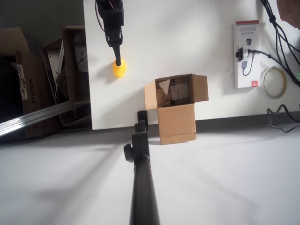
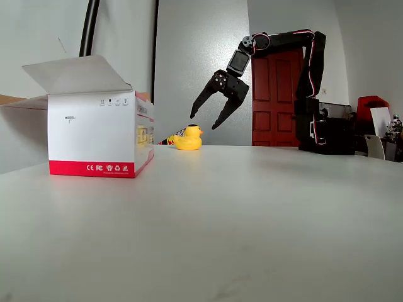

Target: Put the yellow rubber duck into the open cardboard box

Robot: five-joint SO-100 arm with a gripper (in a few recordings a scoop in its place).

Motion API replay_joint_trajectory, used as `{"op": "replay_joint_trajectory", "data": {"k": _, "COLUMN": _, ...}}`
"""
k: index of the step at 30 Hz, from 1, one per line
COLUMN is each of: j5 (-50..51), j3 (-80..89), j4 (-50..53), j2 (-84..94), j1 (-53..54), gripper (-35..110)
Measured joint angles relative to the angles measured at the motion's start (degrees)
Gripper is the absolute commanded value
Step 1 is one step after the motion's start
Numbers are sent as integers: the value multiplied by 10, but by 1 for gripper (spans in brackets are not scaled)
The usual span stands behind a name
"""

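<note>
Claw (image 2: 203,122): your black two-finger claw hangs spread wide in the fixed view, released, gripping nothing. Its tips sit just above and beside the duck (image 2: 188,138), apart from it. In the overhead view the claw (image 1: 118,62) reaches down from the top edge of the picture and overlaps the duck (image 1: 119,69); contact cannot be told from there.

Duck: small, bright yellow, rounded and smooth, with an orange beak. It sits upright on the white table (image 1: 187,37), up and to the left of the cardboard box (image 1: 176,105) in the overhead view, near it but not touching.

Cardboard box: brown inside, white with a red band outside, open at the top, flaps folded outward, one long flap hanging past the table's edge. You see dark scraps and a pale triangular piece inside.

Obstacles: a dark pole (image 1: 142,183) rises from the bottom of the overhead view, its top just beside the box's left flap. The table between duck and box is bare.

Other items: in the overhead view a white carton with a red band (image 2: 94,135) lies at the right, with black cables (image 1: 281,28) and a tape ring (image 1: 274,82) beside it. Darker printed boxes (image 1: 28,84) stand off the table's left side.
</note>
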Motion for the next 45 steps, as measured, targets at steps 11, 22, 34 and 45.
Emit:
{"op": "replay_joint_trajectory", "data": {"k": 11, "j5": 4, "j3": -38, "j4": -17, "j2": -69, "j1": -5, "gripper": 26}}
{"op": "replay_joint_trajectory", "data": {"k": 22, "j5": 10, "j3": -72, "j4": -24, "j2": -122, "j1": -13, "gripper": 26}}
{"op": "replay_joint_trajectory", "data": {"k": 34, "j5": 10, "j3": -99, "j4": -29, "j2": -154, "j1": -1, "gripper": 25}}
{"op": "replay_joint_trajectory", "data": {"k": 45, "j5": 11, "j3": -100, "j4": -29, "j2": -163, "j1": 13, "gripper": 20}}
